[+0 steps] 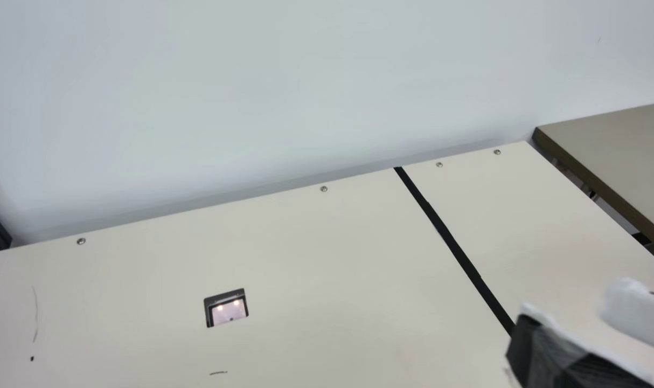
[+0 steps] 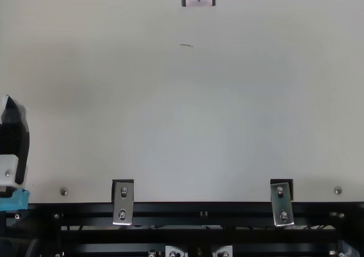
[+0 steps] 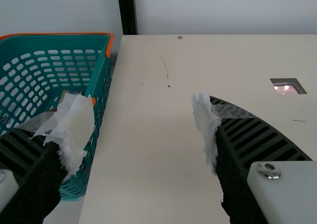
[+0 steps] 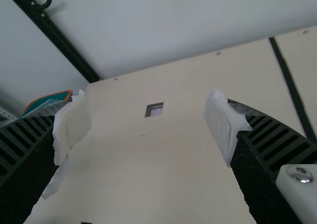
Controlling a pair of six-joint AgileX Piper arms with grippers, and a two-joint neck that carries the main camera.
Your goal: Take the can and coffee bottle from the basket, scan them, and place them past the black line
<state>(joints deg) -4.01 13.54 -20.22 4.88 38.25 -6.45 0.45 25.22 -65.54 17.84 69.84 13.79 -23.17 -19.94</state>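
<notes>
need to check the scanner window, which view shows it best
The main view: it shows the scanner window whole, with two bright spots. The top view crops it; the left wrist view shows it flattened, the right wrist view small.

A teal basket (image 3: 102,96) stands beside the table (image 1: 332,269) with inset scanner (image 1: 229,311) and black line (image 1: 450,242).

Cream table (image 1: 332,269) lying flat, black line (image 1: 452,242) crossing it, scanner window (image 1: 228,312) glowing within surface, small screws (image 1: 324,189) dotting far edge.
</notes>
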